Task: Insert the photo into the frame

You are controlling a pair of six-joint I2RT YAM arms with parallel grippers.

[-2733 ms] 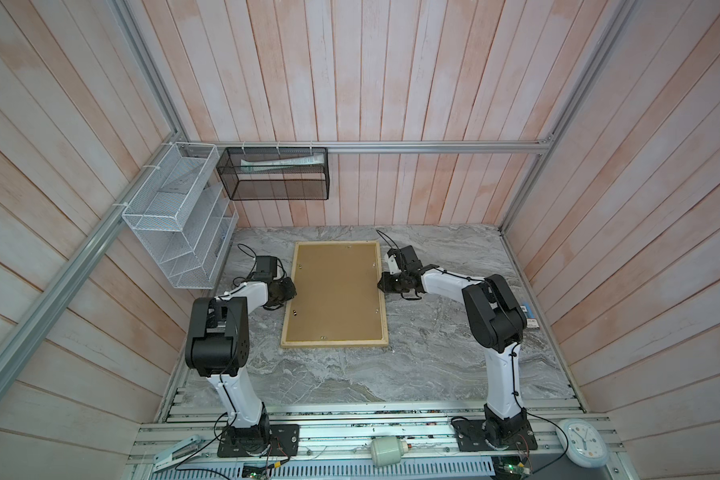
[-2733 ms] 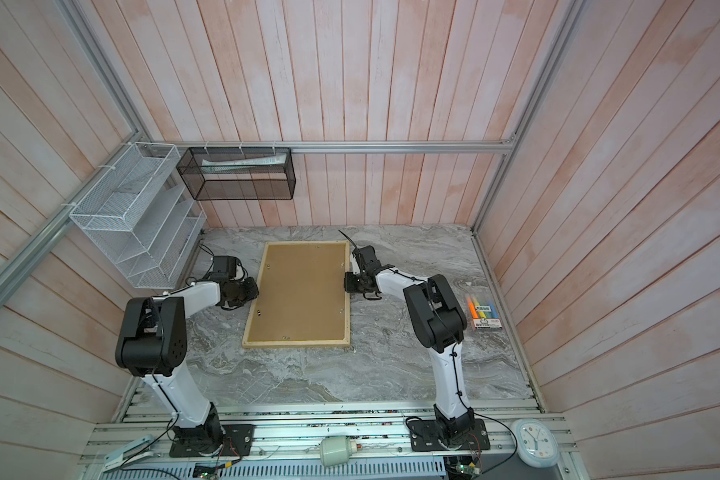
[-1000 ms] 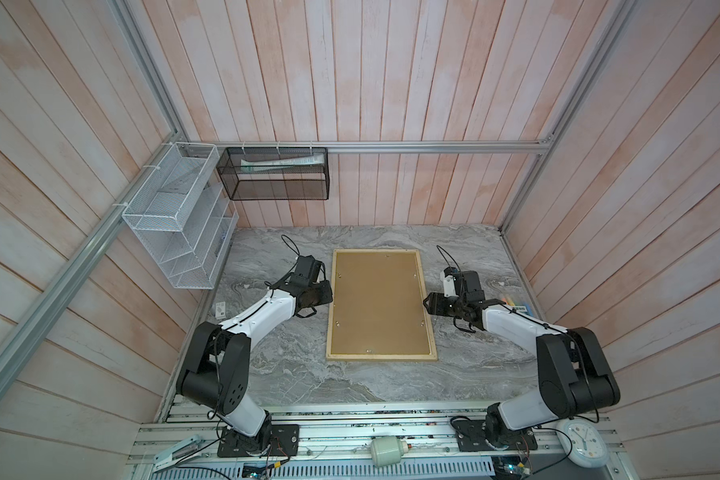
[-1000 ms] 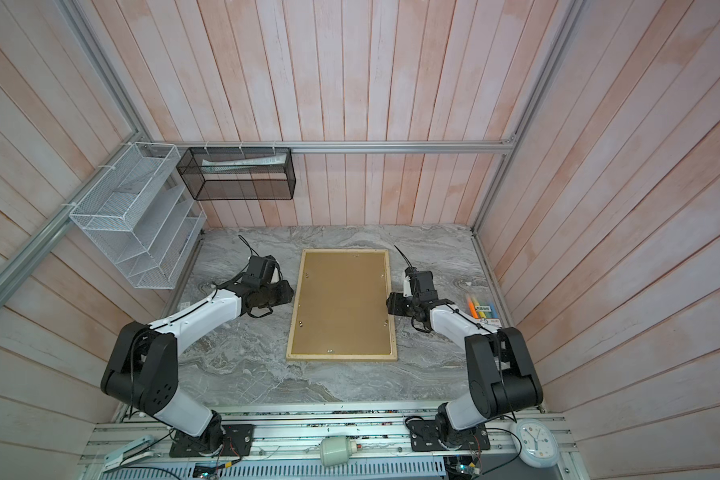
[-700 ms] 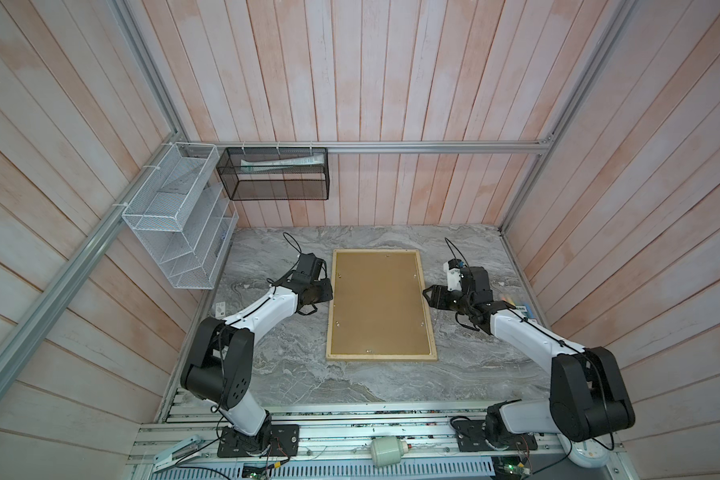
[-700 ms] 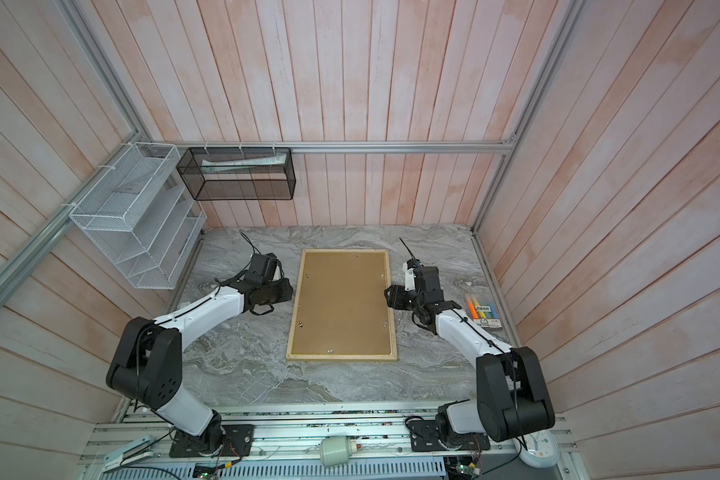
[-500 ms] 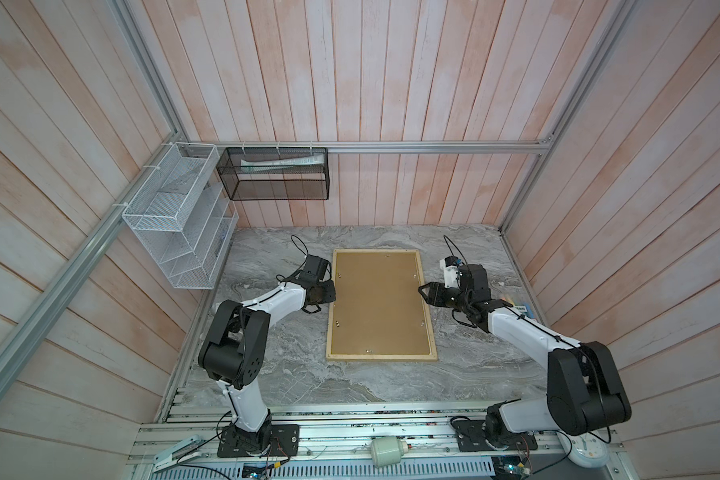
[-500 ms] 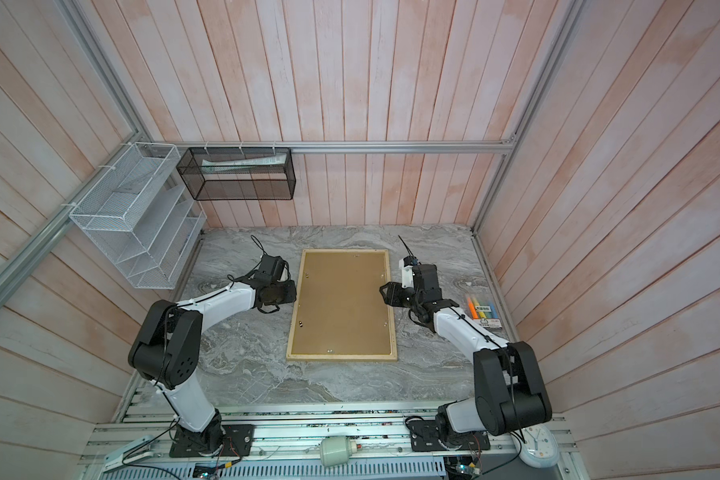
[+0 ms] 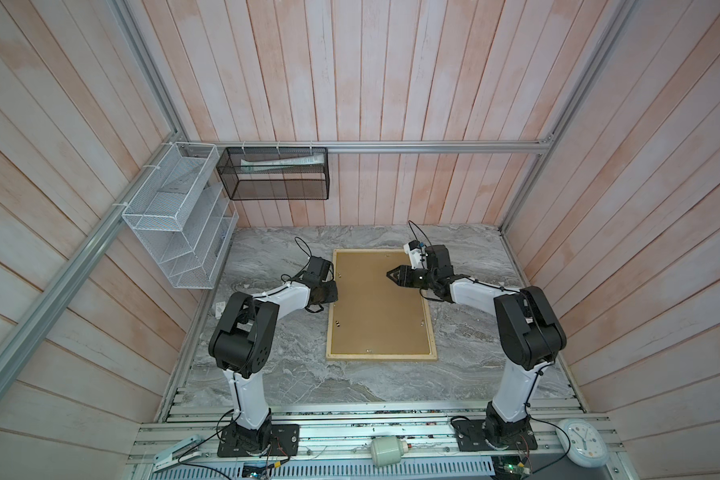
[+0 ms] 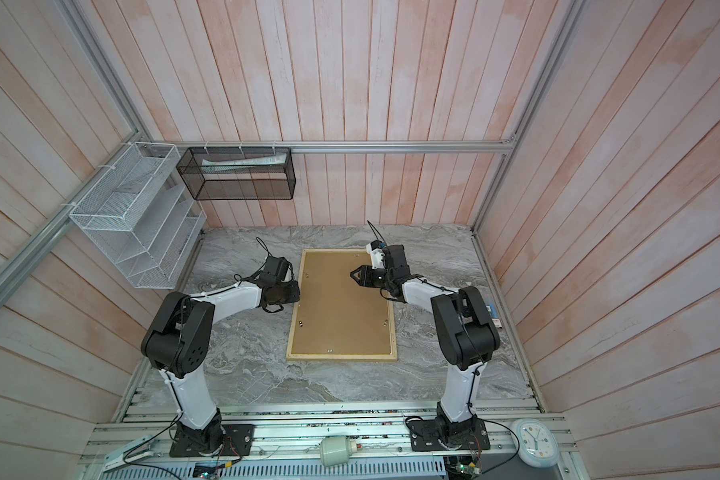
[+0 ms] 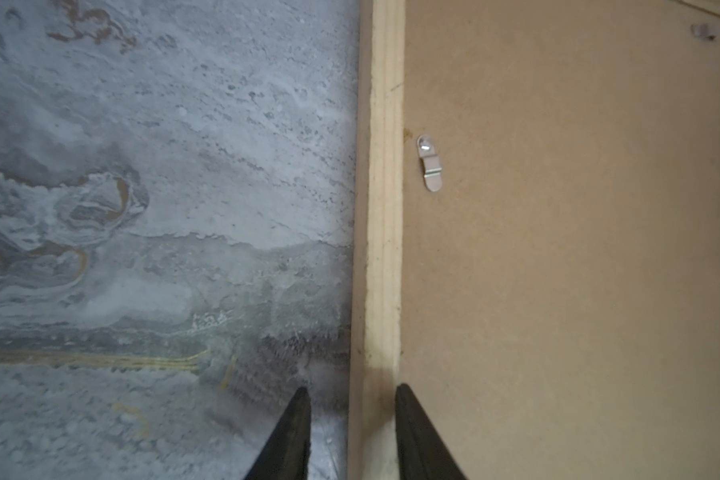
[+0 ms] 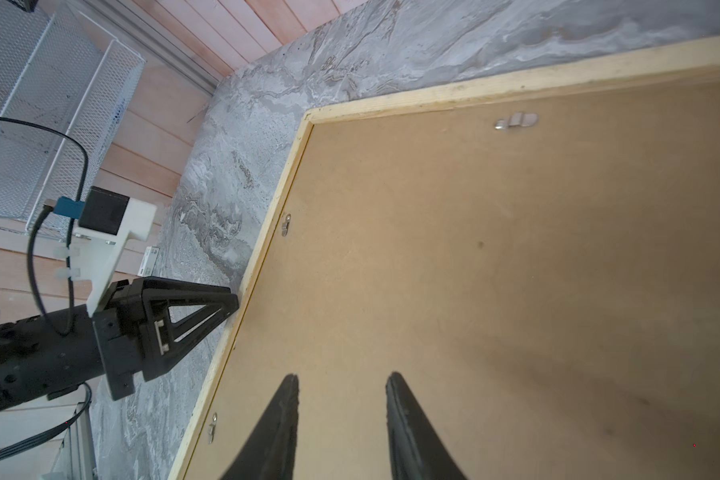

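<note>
Sensibly, with the photo out of view and the frame (image 9: 380,316) lying back-up on the marble table (image 9: 275,257), the left gripper (image 11: 352,388), part-spread astride a rail (image 11: 385,208), should steady it while the right gripper (image 12: 341,376), part-spread and empty, lifts out the back panel, each metal clip (image 11: 430,163) being already aside.

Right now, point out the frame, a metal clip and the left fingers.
frame (image 9: 375,320): in a top view, back panel.
metal clip (image 11: 430,163): left wrist view, middle.
left fingers (image 11: 414,436): left wrist view, bottom middle.
</note>
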